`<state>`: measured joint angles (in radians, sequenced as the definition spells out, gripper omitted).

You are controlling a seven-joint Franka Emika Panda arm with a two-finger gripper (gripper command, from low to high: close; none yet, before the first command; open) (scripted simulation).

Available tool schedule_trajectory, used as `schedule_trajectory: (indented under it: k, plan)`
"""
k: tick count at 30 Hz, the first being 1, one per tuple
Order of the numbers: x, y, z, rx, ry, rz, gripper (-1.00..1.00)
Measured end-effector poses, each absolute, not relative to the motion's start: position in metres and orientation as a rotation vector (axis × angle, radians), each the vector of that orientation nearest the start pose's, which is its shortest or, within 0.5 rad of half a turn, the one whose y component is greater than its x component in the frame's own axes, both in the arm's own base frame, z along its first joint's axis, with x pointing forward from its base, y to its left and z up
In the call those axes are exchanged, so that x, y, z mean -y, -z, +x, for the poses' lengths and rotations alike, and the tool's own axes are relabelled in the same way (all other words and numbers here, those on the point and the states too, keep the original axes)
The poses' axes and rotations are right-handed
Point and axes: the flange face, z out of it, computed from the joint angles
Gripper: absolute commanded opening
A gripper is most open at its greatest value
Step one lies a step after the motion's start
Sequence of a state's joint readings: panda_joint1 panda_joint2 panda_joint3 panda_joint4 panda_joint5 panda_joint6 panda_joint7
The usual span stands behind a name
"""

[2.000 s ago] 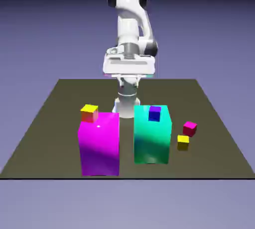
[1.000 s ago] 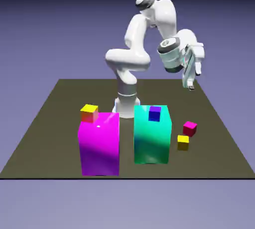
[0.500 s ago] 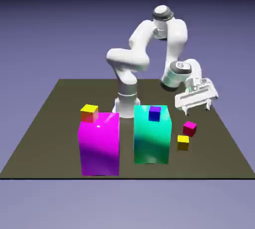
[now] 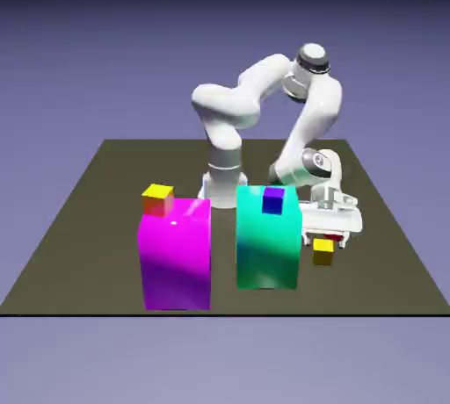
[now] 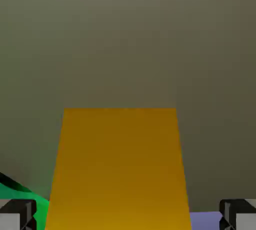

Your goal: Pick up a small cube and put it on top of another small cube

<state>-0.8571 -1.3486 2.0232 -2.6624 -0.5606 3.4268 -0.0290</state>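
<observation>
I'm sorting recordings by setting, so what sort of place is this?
Most likely a simulated robot workspace: a white arm, a dark table with plain coloured blocks, and a bare blue-violet backdrop.

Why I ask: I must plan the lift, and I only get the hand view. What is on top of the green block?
Observer: A small blue cube sits on the green block.
Operator: Any other tall block?
Observer: Yes, a magenta block at the exterior view's left, with a yellow-topped, orange-fronted cube on it.
Operator: And the crimson cube?
Observer: Only a sliver of the crimson cube shows by the end effector, beyond the small yellow cube.
</observation>
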Motion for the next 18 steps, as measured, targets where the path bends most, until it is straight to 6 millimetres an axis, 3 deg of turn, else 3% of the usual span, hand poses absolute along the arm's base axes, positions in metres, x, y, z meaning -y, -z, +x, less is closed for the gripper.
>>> schedule_trajectory:
  k: [1, 7, 13, 18]
  plan:
    - [-0.284, -0.083, 0.26, -1.959, -0.35, 1.008, -1.0]
    - [-0.293, -0.133, 0.218, -1.955, -0.353, 1.006, -1.0]
    - [-0.336, -0.161, 0.18, -1.878, -0.405, 0.995, -1.0]
    - [-0.355, -0.179, 0.138, -1.874, -0.377, 1.034, -1.0]
